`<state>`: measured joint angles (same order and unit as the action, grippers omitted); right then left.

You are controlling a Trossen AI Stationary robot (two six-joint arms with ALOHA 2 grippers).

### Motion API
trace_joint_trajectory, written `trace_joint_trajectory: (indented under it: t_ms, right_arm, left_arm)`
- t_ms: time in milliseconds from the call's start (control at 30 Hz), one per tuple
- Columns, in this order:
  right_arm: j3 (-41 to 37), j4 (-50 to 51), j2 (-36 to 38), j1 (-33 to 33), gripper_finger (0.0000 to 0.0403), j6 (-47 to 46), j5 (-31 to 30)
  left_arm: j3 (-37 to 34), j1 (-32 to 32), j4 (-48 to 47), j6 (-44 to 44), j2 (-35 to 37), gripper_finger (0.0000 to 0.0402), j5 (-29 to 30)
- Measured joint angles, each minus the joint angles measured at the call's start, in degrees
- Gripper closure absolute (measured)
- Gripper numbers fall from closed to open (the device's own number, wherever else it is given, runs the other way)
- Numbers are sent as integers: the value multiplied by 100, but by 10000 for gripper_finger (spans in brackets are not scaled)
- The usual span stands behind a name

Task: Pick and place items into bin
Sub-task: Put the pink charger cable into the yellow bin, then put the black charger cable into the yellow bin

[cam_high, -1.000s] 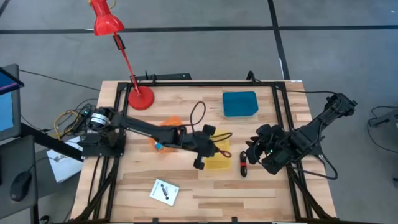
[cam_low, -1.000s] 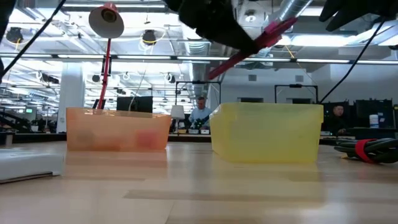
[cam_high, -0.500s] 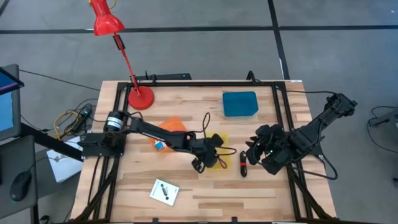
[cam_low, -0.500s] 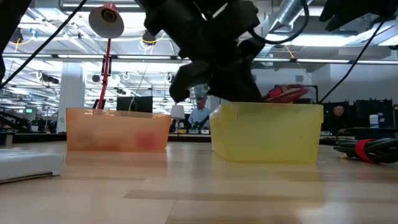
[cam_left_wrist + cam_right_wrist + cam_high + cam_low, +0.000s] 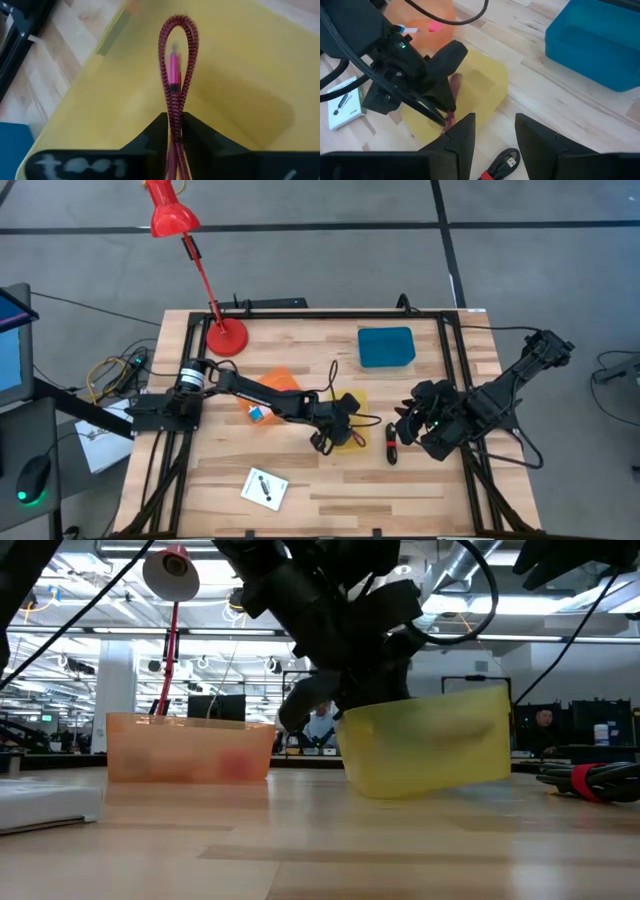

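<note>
My left gripper point(image 5: 335, 435) reaches down into the yellow bin point(image 5: 352, 438) and is shut on the maroon cord point(image 5: 175, 75). In the low view the yellow bin point(image 5: 425, 745) stands tilted, its right end raised off the table. My right gripper point(image 5: 495, 137) is open and waits near the table's right edge, just right of the black USB cable with a red band lying on the wood. A blue-and-white cube point(image 5: 256, 415) sits inside the orange bin point(image 5: 278, 383), which also holds a pink cube point(image 5: 435, 25). The white card point(image 5: 264, 488) lies flat near the near edge. My left gripper pinches the maroon cord between its two fingers where two strands run side by side point(image 5: 173, 117), coming from above and slanting into the yellow bin. The cord's looped end point(image 5: 178, 30) sticks out past the fingertips over the bin's floor. Whether the gripper also touches the bin I cannot tell.
A blue bin point(image 5: 386, 346) stands toward the far right of the table. A red desk lamp's base point(image 5: 226, 337) sits at the far left corner. Black cable trails from the left arm over the middle. Bare wood lies along the near edge beside the white card.
My left gripper has come down from above the yellow bin into it, carrying the maroon cord, which stuck up over the rim and now lies inside. The yellow bin stood flat and is now tipped, its right end lifted.
</note>
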<state>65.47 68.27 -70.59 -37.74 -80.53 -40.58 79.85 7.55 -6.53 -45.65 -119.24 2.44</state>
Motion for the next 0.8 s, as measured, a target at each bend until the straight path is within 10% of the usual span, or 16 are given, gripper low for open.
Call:
trace_joint_trajectory:
  t_ms: [500, 800]
  right_arm:
    - [0, -205, 0, 0, 269, -22, 102]
    - [0, -315, -2, -2, 266, -1077, 2054]
  left_arm:
    - [143, 221, -126, -407, 98, 305, 724]
    - [1625, 236, -1744, -87, 364, 304, 1291]
